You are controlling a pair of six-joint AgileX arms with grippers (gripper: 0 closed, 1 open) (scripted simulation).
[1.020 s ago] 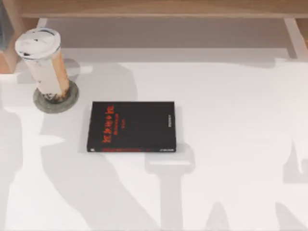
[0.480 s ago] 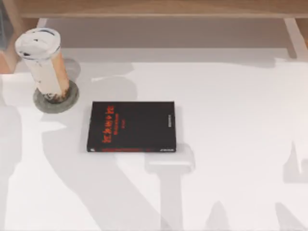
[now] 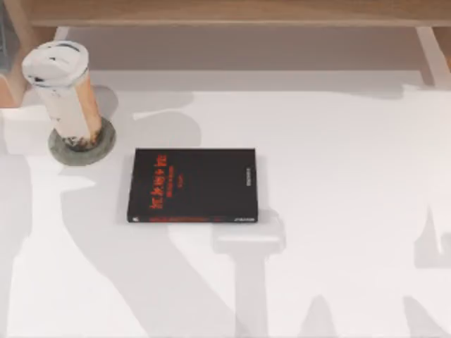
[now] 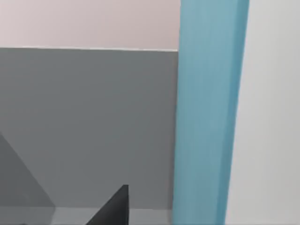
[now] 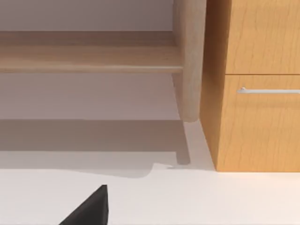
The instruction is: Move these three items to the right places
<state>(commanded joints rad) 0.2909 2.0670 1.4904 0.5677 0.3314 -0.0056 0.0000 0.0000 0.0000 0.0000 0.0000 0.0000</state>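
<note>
A white table (image 3: 338, 176) stands before a wooden shelf unit (image 5: 93, 51) and a drawer cabinet (image 5: 258, 84). The drink cup (image 3: 67, 95) stands upright on the grey coaster (image 3: 99, 144), up and left of the black book (image 3: 194, 184) lying flat mid-table. The left wrist view shows a light-blue panel (image 4: 208, 112) close up beside a dark fingertip (image 4: 115, 208); whether either gripper is open I cannot tell.
</note>
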